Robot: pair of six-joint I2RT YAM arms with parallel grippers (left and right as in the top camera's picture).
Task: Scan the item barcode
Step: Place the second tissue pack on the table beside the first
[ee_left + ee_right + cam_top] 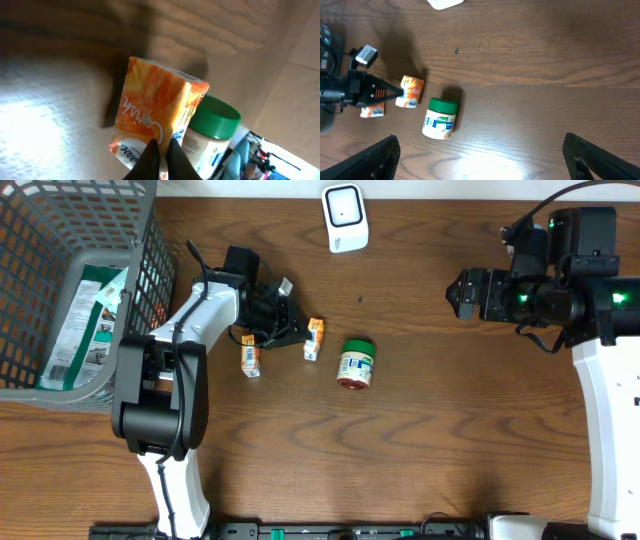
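- Orange carton (315, 338) sits just left of the green-lidded jar (356, 363).
- Right gripper (452, 292), well right of the jar, stands spread and empty, likely in reserve.
- Left gripper (300, 335), fingers pressed together, has its tips against the carton, probably to nudge it.

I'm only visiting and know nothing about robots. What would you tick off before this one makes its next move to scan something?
1. Left gripper has hold of the small orange carton: cannot tell. It is shut, with its tips at the carton's edge.
2. Right gripper is free to help: ok, it is open and empty.
3. White scanner is unobstructed: ok, nothing lies around it.
4. Which carton face to show the scanner: cannot tell, since no code shows in any view.
5. Green-lidded jar is out of the lift path: ok, it lies beside the carton but apart from it.
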